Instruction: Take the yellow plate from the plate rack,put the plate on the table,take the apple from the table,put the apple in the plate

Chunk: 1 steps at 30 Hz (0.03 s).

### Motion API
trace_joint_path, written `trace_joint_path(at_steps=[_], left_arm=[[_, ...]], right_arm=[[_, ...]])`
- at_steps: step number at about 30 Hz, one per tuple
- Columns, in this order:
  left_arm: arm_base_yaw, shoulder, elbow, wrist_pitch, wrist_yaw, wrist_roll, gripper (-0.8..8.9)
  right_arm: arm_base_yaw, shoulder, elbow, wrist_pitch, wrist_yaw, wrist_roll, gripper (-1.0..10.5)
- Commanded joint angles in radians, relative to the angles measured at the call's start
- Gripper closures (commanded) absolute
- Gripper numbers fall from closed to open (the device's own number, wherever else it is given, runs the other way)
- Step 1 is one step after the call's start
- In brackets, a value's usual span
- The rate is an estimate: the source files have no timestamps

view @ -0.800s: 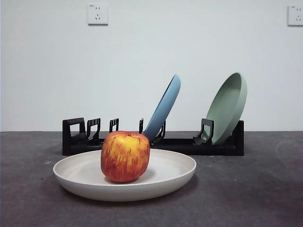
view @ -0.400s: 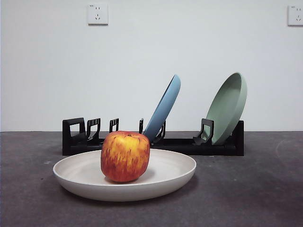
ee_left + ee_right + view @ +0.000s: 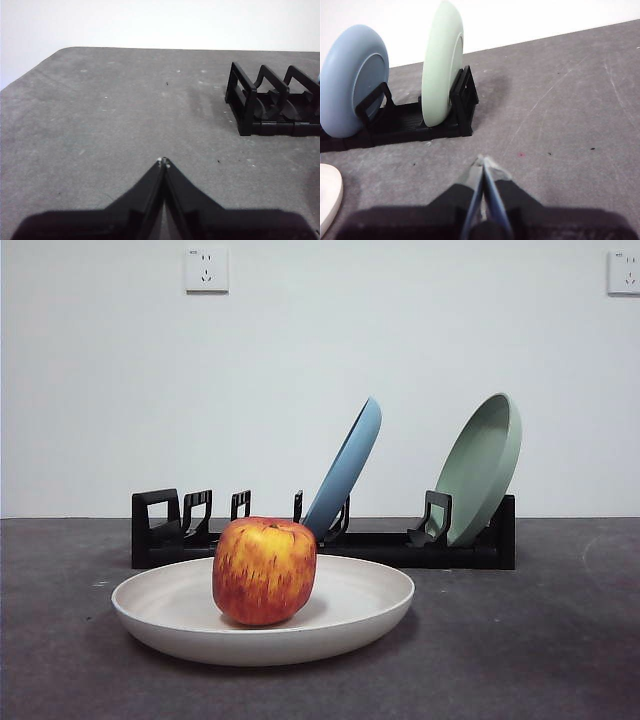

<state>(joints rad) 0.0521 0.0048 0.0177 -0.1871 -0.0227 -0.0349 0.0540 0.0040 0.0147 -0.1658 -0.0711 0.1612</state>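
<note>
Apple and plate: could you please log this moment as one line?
apple: in yellow plate | plate: flat on table | left gripper: shut, empty | right gripper: shut, empty

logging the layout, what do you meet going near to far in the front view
yellow plate with the apple in it → plate rack holding the blue plate and green plate → wall sockets

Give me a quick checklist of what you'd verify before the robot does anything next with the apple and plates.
1. The apple sits in the yellow plate: ok.
2. Yellow plate lies flat on the table: ok.
3. Left gripper jaws shut, holding nothing: ok.
4. Right gripper jaws shut, holding nothing: ok.
5. Blue plate and sage-green plate lean in the plate rack: ok.
6. Apple centred on the plate: cannot tell.
</note>
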Motion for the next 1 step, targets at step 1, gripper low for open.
trace_joint_path(at_steps=[1], left_arm=[[0.003,-0.003,-0.014,0.004,0.002,-0.002,8.15]], right_arm=[[0.002,-0.003,-0.009,-0.014,0.002,0.006,9.5]])
